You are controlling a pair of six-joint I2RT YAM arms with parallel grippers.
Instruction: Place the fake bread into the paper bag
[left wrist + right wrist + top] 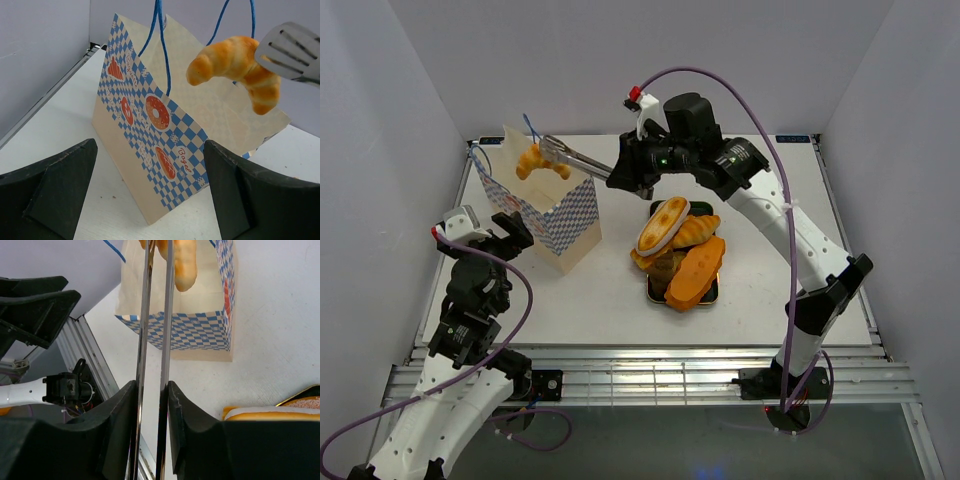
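My right gripper [620,170] [152,385] is shut on silver metal tongs [582,158] [155,340] [292,50]. The tongs' tips pinch a golden croissant [542,160] [235,62] [182,260], a piece of the fake bread, just above the open mouth of the paper bag [555,215] [150,115] [200,330]. More fake bread lies piled on a black tray [712,292]: a cream-edged bun [663,225] [270,415], a long loaf [697,272] and others. My left gripper [505,232] [150,150] stands open beside the bag's left side, not touching it.
The bag's blue string handles [161,45] stick up beside the croissant. White walls close in the table on the left, back and right. The aluminium rail [650,375] runs along the near edge.
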